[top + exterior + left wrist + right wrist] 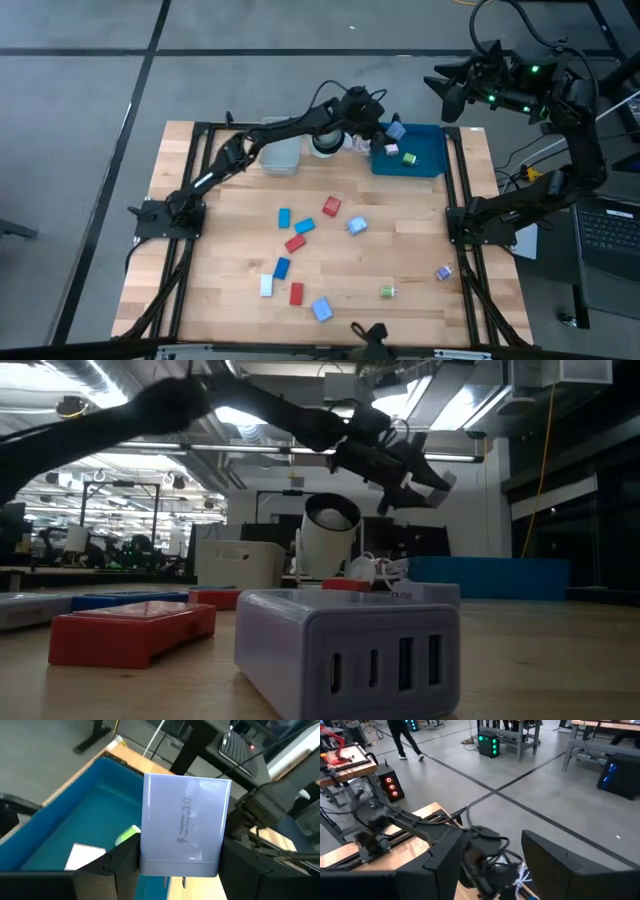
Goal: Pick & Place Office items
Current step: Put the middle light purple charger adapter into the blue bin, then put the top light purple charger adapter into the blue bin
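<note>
From above, the left arm stretches across the tabletop (420, 240) and its left pincer (385, 130) hangs at the far-left corner of the blue tray (425, 160), pinching a light-blue adapter (396, 130). Inside the tray lie a white piece (391, 150) and a green-and-white piece (408, 157). Beside the tray sit the white round device (325, 145) and the grey bin (282, 155). Scattered over the wood: a red block (331, 207), a blue block (284, 216), another red block (295, 293), a green bit (387, 292) and a purple bit (444, 272). The right pincer (450, 95) is parked high, beyond the tabletop's far right corner.

Down at table level, a pale charger (345, 645) with four ports fills the foreground, a red block (130, 630) beside it. The left pincer (415, 485) hovers above the tray wall (490, 580).

Left wrist view: the dark fingers (120, 865) clamp the adapter (185, 825) on both sides, prongs showing at its lower end, directly over the tray floor (85, 820) where the green-tipped piece (127, 834) and white piece (85, 856) lie.

Right wrist view: the right pincer (492, 855) has its fingers (445, 860) partly open, holding nothing, with the left arm (420, 825) beyond. A person's legs (402, 737) cross the far floor.
</note>
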Motion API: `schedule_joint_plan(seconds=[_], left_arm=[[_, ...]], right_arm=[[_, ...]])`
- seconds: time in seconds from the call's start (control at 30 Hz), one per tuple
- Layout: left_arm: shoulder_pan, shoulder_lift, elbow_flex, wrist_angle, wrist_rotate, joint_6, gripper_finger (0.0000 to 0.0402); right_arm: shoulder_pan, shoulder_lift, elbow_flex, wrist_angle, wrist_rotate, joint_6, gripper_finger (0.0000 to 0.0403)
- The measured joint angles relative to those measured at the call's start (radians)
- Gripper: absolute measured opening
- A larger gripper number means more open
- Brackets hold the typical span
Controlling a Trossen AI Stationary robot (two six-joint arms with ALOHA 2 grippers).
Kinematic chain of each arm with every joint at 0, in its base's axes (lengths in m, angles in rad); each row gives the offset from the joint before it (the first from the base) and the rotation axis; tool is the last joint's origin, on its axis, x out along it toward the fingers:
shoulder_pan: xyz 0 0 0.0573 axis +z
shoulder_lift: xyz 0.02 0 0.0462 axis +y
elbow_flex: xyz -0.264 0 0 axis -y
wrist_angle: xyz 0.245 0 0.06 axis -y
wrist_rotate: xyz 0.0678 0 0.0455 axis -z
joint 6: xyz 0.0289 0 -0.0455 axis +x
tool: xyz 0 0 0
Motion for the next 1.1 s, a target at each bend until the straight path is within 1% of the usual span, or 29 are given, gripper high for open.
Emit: schedule_joint_plan(seconds=[0.07,0.1,0.3,0.53,0.67,0.7,0.8,0.87,0.97,1.1], left_arm=[[0.007,-0.004,-0.042,0.047,0.003,-0.022,0.0212],[0.011,-0.006,-0.053,0.029,0.002,-0.033,0.0212],[0.020,-0.003,-0.054,0.000,0.007,0.006,0.0212],[0.017,-0.003,-0.054,0.043,0.032,0.015,0.0212],[0.005,-0.003,-0.054,0.071,0.006,0.053,0.0215],[0.004,-0.003,-0.054,0.083,0.005,0.049,0.0229],[0.002,-0.003,-0.054,0.105,-0.009,0.024,0.0298],[0.003,-0.003,-0.054,0.103,-0.027,0.020,0.0330],[0.004,-0.003,-0.054,0.106,-0.032,0.019,0.0345],[0.004,-0.003,-0.054,0.121,-0.027,0.007,0.0340]], right_arm=[[0.000,0.000,0.000,0.000,0.010,0.004,0.0208],[0.000,0.000,0.000,0.000,0.015,0.004,0.0208],[0.000,0.000,0.000,0.000,0.026,0.002,0.0208],[0.000,0.000,0.000,0.000,0.034,0.000,0.0208],[0.000,0.000,0.000,0.000,0.034,0.000,0.0208],[0.000,0.000,0.000,0.000,0.034,0.000,0.0208],[0.000,0.000,0.000,0.000,0.034,-0.001,0.0208],[0.000,0.000,0.000,0.000,0.034,-0.001,0.0208],[0.000,0.000,0.000,0.000,0.034,-0.001,0.0208],[0.000,0.000,0.000,0.000,0.034,-0.001,0.0208]])
